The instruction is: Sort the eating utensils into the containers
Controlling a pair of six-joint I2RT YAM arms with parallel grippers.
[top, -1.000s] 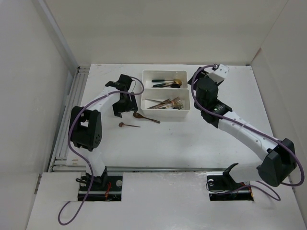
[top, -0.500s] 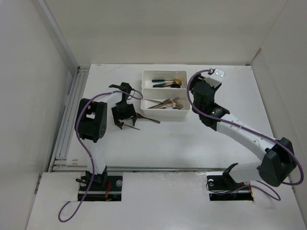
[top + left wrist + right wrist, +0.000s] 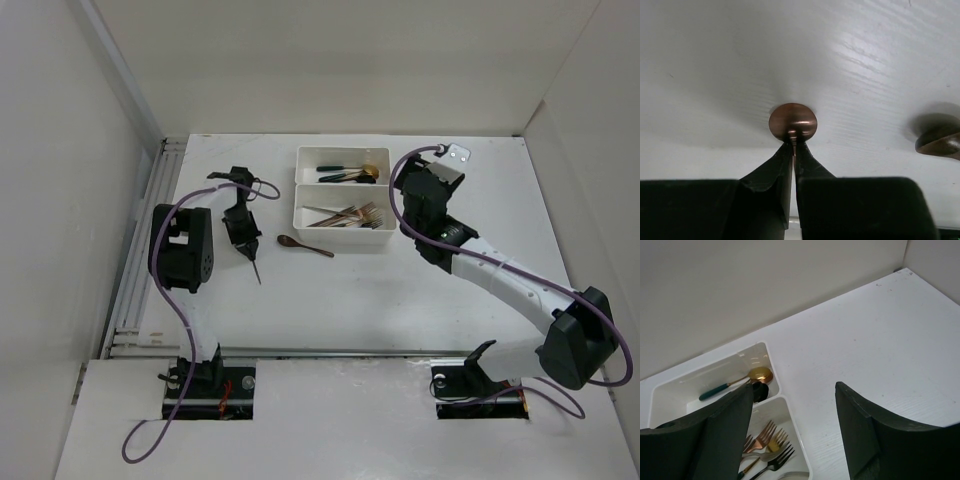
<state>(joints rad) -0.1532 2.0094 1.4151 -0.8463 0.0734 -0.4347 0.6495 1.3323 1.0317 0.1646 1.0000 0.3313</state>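
Top external view: the left claw (image 3: 244,238) is over the table (image 3: 400,300) to the left of the two white trays, well apart from their left edges and from the slotted rail (image 3: 145,250) along the table's left edge. It is clamped on a small copper spoon (image 3: 255,266), which slants toward the near side. In the left wrist view both fingers (image 3: 775,165) are pinched tight on the neck of this spoon, and its round bowl faces the camera with a soft shadow on the table around it.

A second copper spoon (image 3: 304,246) lies flat on the table just in front of the near tray (image 3: 340,238), between the left claw and that tray's front wall. The near tray holds a cluster of forks (image 3: 350,215). The far tray (image 3: 301,165) touches it along one long side and holds dark-handled pieces and a gold spoon (image 3: 370,172).

The right claw (image 3: 795,432) stands spread wide, gripping nothing, to the right of the trays. White table runs from the tray edges to the right wall (image 3: 590,110) and the back wall (image 3: 340,70).
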